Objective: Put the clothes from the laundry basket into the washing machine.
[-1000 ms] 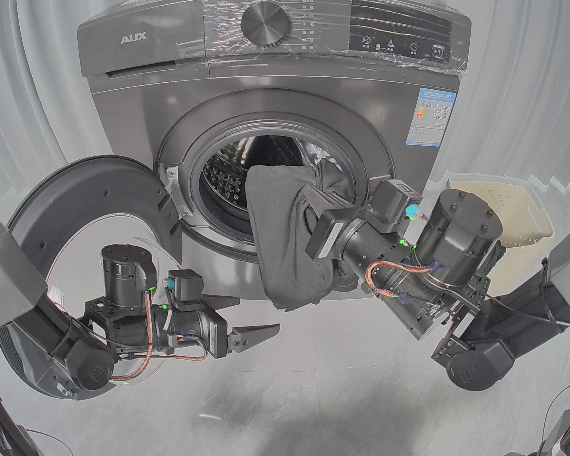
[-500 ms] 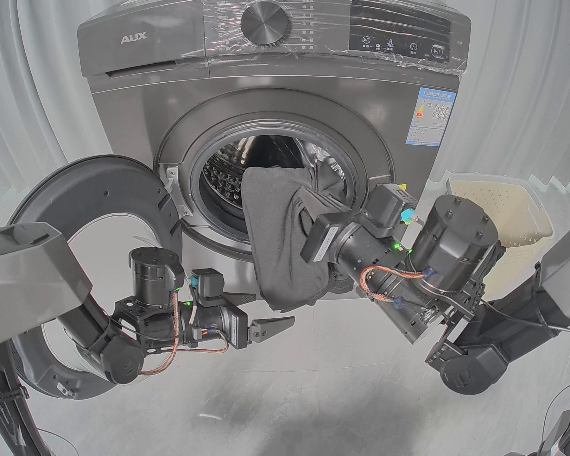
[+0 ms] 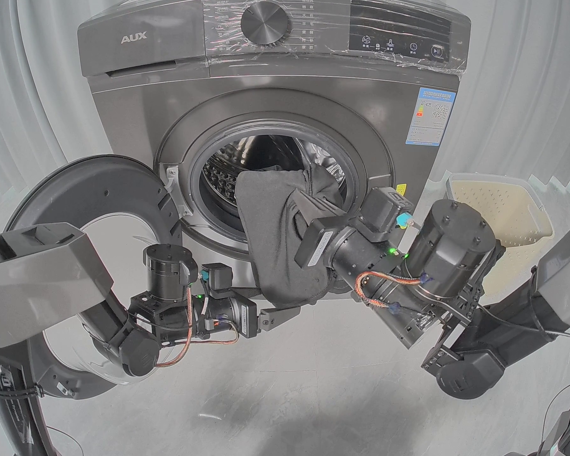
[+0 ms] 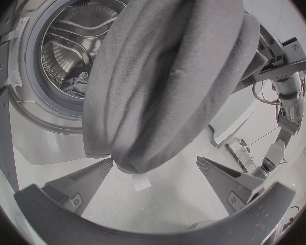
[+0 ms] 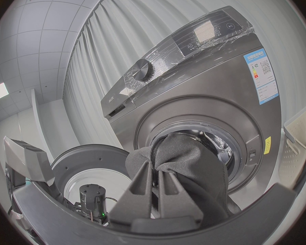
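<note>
A dark grey garment (image 3: 269, 235) hangs from the washing machine's (image 3: 272, 115) drum opening (image 3: 225, 178), its lower end drooping over the front rim. My right gripper (image 5: 155, 167) is shut on the garment's (image 5: 190, 160) bunched upper part at the mouth of the drum. Just under the hanging end, my left gripper (image 3: 285, 308) stands open, with the garment (image 4: 159, 72) above and between its fingers (image 4: 224, 177) but not touching them. Another dark cloth (image 4: 74, 84) lies inside the drum. The cream laundry basket (image 3: 500, 210) stands to the machine's right.
The round door (image 3: 88, 204) is swung wide open to the left, close behind my left arm. Pale curtains hang behind the machine. Bare grey floor (image 3: 310, 381) stretches in front of it.
My left arm has moved right and forward, bringing its open gripper under the garment's lower end. The right gripper has barely moved and still holds the garment.
</note>
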